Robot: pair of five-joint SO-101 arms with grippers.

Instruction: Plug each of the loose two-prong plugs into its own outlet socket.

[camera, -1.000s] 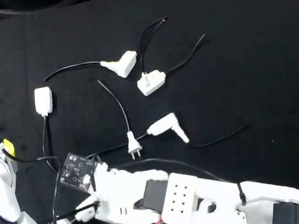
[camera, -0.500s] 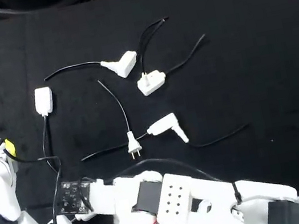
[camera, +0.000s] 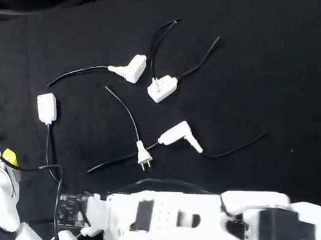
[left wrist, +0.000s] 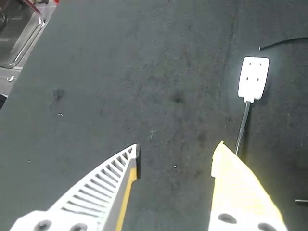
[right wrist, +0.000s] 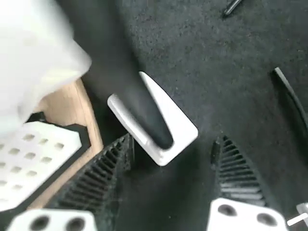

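Observation:
One small white two-prong plug on a black cord lies loose on the black table; three other white plugs are already in sockets. A white outlet socket (camera: 46, 107) (left wrist: 253, 78) lies at the left, its cord running toward the near edge. My left gripper (left wrist: 175, 155) hovers open short of that socket, and its yellow finger (camera: 9, 158) shows at the left edge. At the near left edge my right gripper (right wrist: 174, 142) (camera: 84, 225) is open around a white flat piece (right wrist: 166, 126) crossed by a black cable.
The right arm's white body (camera: 184, 221) lies across the near edge of the table. A wooden block and a perforated white plate (right wrist: 33, 159) sit just off the near left corner. The table's right edge is bare black cloth (camera: 281, 61).
The right gripper has come down closer to the table at the near left edge. The left arm has hardly moved. The plugs and sockets have not moved.

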